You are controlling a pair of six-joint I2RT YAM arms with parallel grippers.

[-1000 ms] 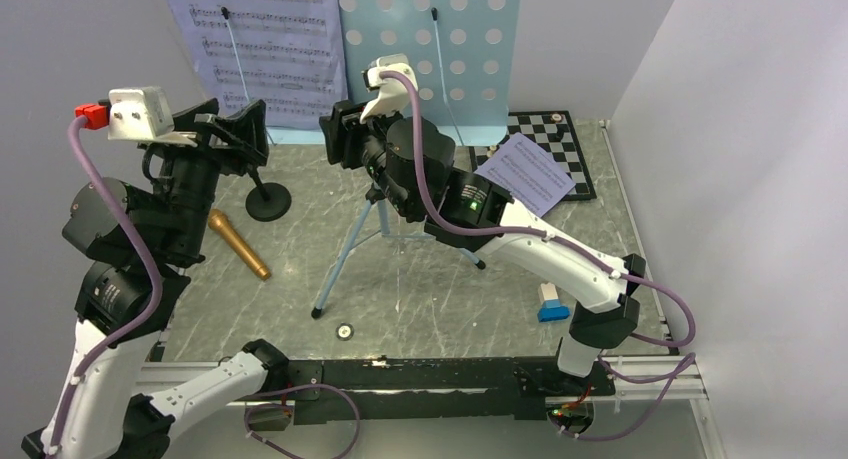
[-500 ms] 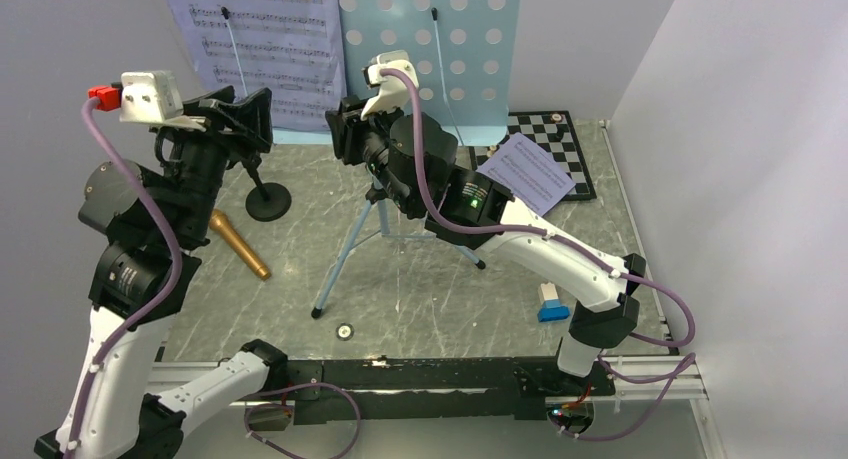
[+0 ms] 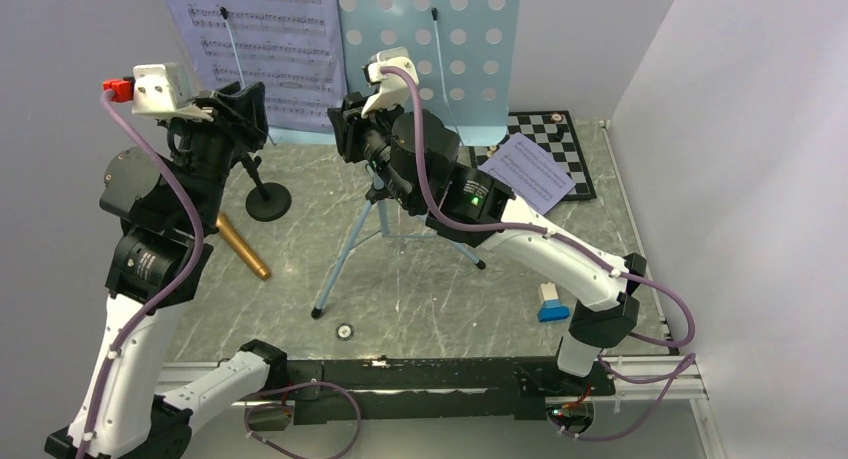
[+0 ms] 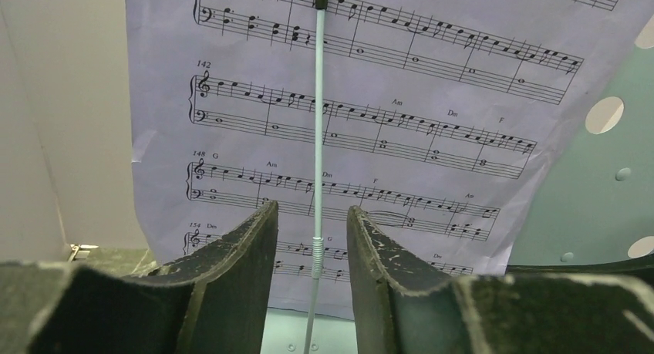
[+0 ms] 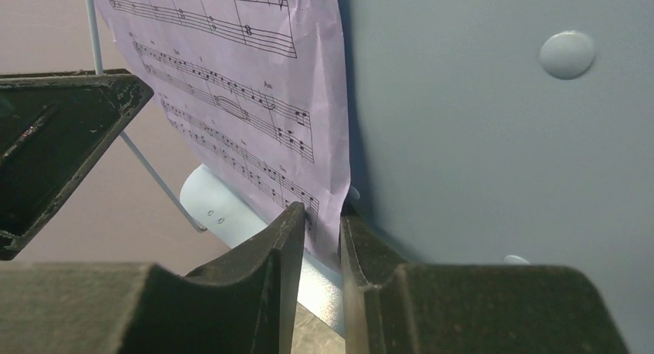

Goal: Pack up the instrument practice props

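The light-blue music stand has its hole-punched desk (image 3: 470, 69) at the back and its tripod legs (image 3: 345, 254) mid-table. A sheet-music page (image 3: 265, 49) lies on the desk's left half under a thin wire holder (image 4: 318, 138). My left gripper (image 3: 245, 109) is open and faces the page (image 4: 370, 99), the wire between its jaws (image 4: 312, 211). My right gripper (image 3: 345, 129) is narrowly open, its jaws (image 5: 324, 209) on either side of the page's lower right corner (image 5: 254, 84). A second page (image 3: 527, 171) lies at the right. The gold-brown microphone (image 3: 243, 249) and black mic stand (image 3: 268, 201) are on the table.
The black-and-white chessboard (image 3: 560, 134) lies at the back right, partly under the second page. A small blue-and-white toy brick piece (image 3: 551, 304) sits by the right arm's base. A small round object (image 3: 345, 331) lies near the front edge. Walls close in left, back and right.
My left arm has moved only a little, its open gripper still at the page on the stand. My right gripper has shifted only slightly at the page's corner.
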